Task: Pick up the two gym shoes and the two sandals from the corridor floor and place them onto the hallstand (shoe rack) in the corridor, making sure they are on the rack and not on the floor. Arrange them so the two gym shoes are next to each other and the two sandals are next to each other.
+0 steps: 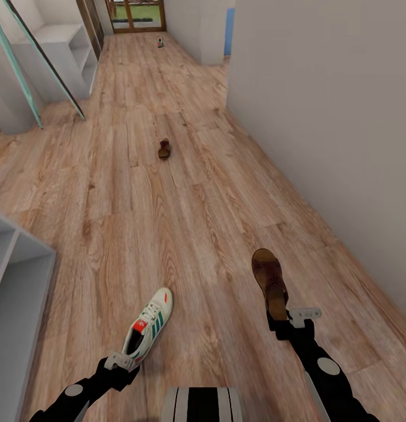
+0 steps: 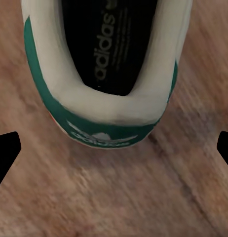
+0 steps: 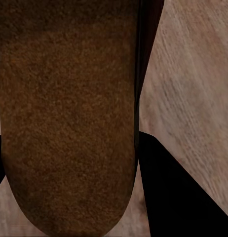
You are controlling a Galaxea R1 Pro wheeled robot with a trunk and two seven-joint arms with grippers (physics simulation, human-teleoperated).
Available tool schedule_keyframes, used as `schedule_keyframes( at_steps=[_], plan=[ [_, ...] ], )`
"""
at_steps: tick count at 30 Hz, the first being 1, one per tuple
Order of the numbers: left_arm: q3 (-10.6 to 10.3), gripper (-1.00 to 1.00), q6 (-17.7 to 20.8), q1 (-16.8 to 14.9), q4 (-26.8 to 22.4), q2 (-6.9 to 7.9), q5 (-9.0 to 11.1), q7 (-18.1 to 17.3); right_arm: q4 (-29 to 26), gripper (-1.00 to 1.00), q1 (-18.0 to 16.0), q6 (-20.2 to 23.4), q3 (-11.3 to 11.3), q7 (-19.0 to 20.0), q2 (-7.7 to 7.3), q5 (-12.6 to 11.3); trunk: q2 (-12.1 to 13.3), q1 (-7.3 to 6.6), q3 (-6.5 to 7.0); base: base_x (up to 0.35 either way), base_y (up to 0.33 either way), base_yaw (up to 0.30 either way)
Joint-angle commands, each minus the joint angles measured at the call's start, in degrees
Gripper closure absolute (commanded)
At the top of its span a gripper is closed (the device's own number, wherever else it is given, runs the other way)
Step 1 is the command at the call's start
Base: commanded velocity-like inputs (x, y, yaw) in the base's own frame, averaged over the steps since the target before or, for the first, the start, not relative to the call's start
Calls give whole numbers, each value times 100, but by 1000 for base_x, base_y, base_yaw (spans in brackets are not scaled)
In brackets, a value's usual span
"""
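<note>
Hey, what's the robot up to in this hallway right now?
It is collecting shoes off the wood floor. The left gripper sits at the heel of a gym shoe, jaws open with the heel not yet between them. The right gripper is at the heel of a brown sandal, with a finger beside it. Another sandal and a second gym shoe lie farther down the corridor.

corridor floor (image 1: 185,223), far sandal (image 1: 163,149), distant gym shoe (image 1: 160,42)
</note>
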Motion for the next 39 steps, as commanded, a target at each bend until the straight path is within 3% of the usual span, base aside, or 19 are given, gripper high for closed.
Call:
schedule_keyframes(
  at_steps=[1, 29, 30, 39],
  plan=[
    [38, -100, -28, -2, 3, -3, -58, -27, -8, 100, -2, 34, 10, -20, -5, -10, -1, 0, -3, 173, 0, 0],
    [36, -100, -37, -2, -2, -38, -61, -27, -8, 100, -2, 41, 2, -20, -5, -10, -1, 0, -3, 60, 0, 0],
    [36, 100, -36, -2, 1, -35, -59, -27, -8, 100, -2, 41, 1, -18, -5, -10, -1, 0, -3, 7, 0, 0],
    [38, 100, -41, -2, 5, -3, -34, -19, -8, 100, -2, 41, 1, -21, -5, -10, -1, 0, -3, 1, 0, 0]
  ],
)
